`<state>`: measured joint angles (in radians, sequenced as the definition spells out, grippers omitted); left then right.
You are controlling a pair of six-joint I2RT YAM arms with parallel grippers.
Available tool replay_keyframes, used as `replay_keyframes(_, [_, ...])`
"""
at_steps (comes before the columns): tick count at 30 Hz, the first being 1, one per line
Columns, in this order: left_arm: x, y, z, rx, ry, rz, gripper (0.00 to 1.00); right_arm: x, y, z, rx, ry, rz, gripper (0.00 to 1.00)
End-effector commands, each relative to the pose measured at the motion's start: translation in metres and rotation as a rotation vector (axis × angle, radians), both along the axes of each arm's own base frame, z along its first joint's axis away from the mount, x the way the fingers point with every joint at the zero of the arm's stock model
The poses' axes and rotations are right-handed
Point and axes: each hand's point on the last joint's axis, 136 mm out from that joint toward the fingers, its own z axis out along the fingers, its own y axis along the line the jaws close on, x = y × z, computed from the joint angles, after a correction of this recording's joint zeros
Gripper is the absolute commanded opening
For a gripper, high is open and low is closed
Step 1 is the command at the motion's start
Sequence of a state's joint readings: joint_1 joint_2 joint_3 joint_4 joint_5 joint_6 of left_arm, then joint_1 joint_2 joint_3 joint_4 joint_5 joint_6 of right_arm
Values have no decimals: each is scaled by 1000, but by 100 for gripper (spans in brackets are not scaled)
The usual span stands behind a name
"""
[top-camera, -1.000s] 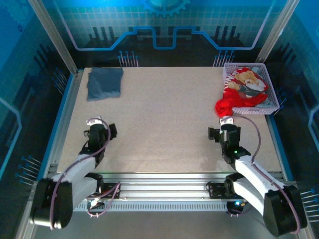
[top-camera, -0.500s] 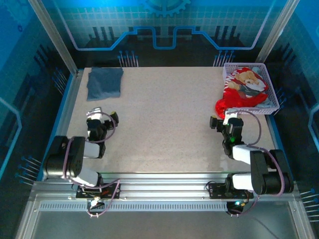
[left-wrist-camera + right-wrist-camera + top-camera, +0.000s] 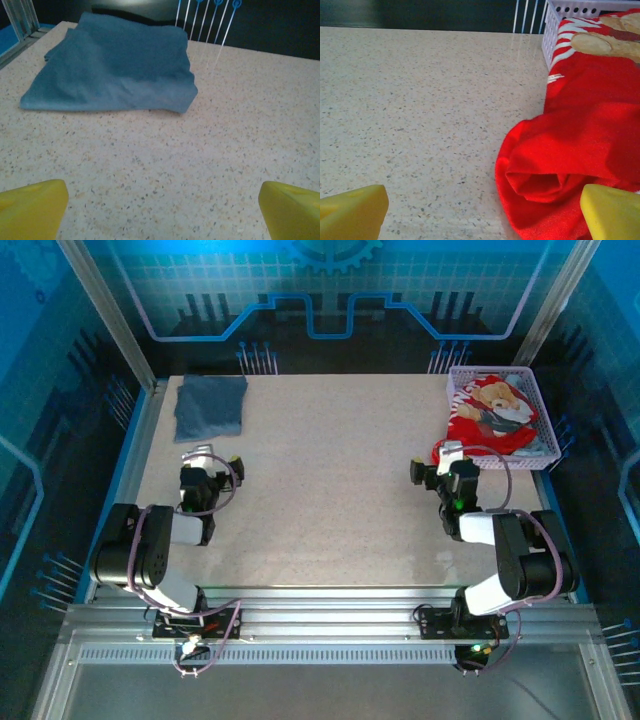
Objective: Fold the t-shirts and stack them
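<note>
A slate-blue t-shirt (image 3: 210,407) lies folded at the table's far left corner; in the left wrist view this blue t-shirt (image 3: 115,70) rests flat ahead of the fingers. The left gripper (image 3: 214,460) (image 3: 162,212) is open over bare table, well short of it. A red t-shirt with a teddy-bear print (image 3: 488,418) fills the lilac mesh basket (image 3: 538,400) and spills over its near-left rim onto the table. The right gripper (image 3: 437,464) (image 3: 482,215) is open, and a rolled fold of the red t-shirt (image 3: 570,150) lies just inside its right fingertip (image 3: 612,215).
The basket (image 3: 570,9) stands at the far right corner against the enclosure frame. Speckled tabletop (image 3: 330,470) spreads between the two arms. Metal posts and blue walls ring the table.
Both arms have reached forward from near their bases. The left gripper moved toward the blue t-shirt, the right one up to the red cloth hanging from the basket. Both stayed open.
</note>
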<state>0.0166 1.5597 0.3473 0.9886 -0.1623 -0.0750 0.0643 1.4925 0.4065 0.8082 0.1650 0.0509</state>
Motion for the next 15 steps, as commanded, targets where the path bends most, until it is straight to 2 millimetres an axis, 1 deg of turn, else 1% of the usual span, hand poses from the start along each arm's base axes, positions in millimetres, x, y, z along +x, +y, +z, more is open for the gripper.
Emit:
replay_keyframes(1, [1,-4,2,17,5,-27,99,0,1,-6,-36,25,-3,100])
replay_keyframes(15, [1,-6,2,28,9,-26,99,0,1,-6,-32,25,3,100])
